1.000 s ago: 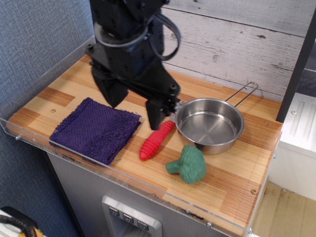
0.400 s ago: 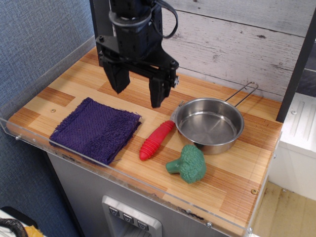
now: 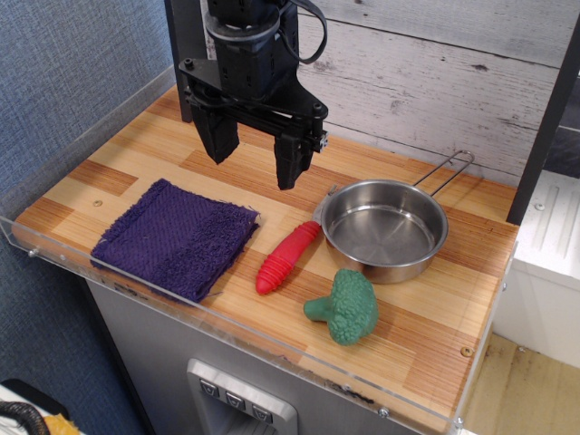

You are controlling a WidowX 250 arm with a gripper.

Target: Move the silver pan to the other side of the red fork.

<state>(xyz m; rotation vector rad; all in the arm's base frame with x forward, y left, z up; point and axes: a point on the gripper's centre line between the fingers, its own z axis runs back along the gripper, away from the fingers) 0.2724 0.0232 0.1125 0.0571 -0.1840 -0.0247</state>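
Although the silver pan (image 3: 385,230) had not budged over that last second, the arm had, and that was the change I noted. A second before, the gripper (image 3: 255,156) hung higher, its right finger toward the fork's head and the pan's near rim. By this moment I had it lowered a little and drawn back toward eleven o'clock, fingers (image 3: 288,163) spread wide with nothing between them, hovering above bare wood behind the purple cloth (image 3: 174,236).

The pan sat at about three o'clock on the wooden counter (image 3: 426,335), empty, its wire handle (image 3: 446,172) pointing off toward one o'clock. The red fork (image 3: 288,256) lay just at the pan's nine o'clock side, angled, its head tucked against or under the rim; I could not tell whether they touched. The green broccoli (image 3: 345,305) rested at the pan's six o'clock, close to the wall but apparently apart from it.

I read the move as a retreat without a grasp: pan, fork and broccoli lay as they had a second earlier. So the task stood undone, the pan on its starting side of the fork. The free ground on the fork's far side was narrow, between fork and cloth, so I judged placement would be tight. My next approach needed to come down over the rim or handle, away from the fork's head.
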